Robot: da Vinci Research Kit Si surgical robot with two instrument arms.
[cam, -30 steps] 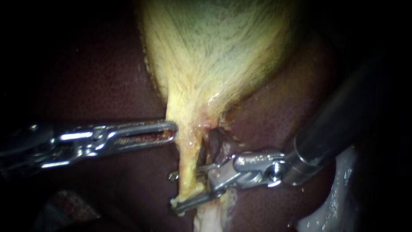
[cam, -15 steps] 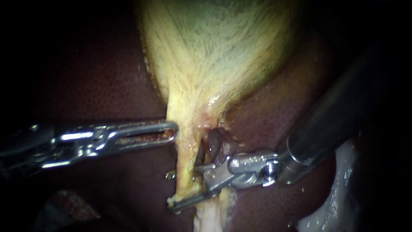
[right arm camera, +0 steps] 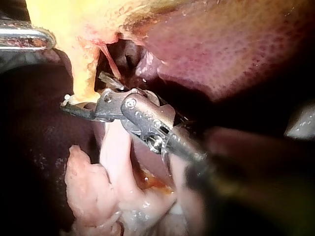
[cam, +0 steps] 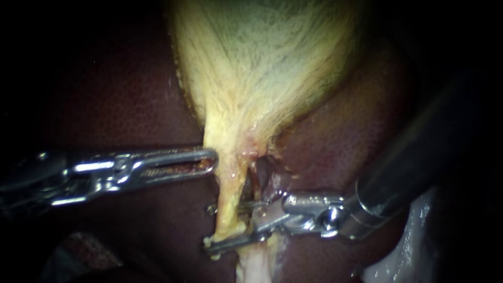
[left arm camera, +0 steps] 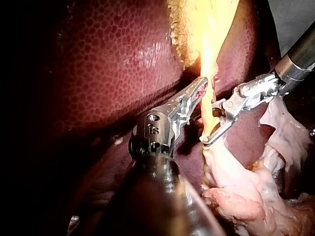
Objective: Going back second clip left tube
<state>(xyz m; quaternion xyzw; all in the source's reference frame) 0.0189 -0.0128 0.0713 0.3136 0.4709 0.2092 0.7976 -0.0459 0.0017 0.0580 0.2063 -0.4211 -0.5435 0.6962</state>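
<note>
The yellow left tube [cam: 228,196] runs down from the gallbladder [cam: 262,63]. My right instrument [cam: 209,229] comes in from the right with its jaws open. One jaw lies behind the tube and the other crosses under its lower end, so the tube stands in the gap. The left wrist view shows the same straddle by the right instrument [left arm camera: 209,123], and so does the right wrist view [right arm camera: 82,93]. My left instrument [cam: 211,160] lies level, jaws shut, its tip against the tube's left edge [left arm camera: 203,83]. I see a pale clip across the lower end of the tube.
Dark red liver [cam: 105,94] surrounds the gallbladder on both sides. A thin reddish strand [cam: 247,178] runs just right of the yellow tube. Pale loose tissue [cam: 254,270] hangs below the jaws, and whitish tissue [cam: 419,230] lies at the lower right.
The right instrument's wrist has dropped a little, so the instrument lies more level across the tube. Its jaws stay open around the tube. The left instrument has not moved.
</note>
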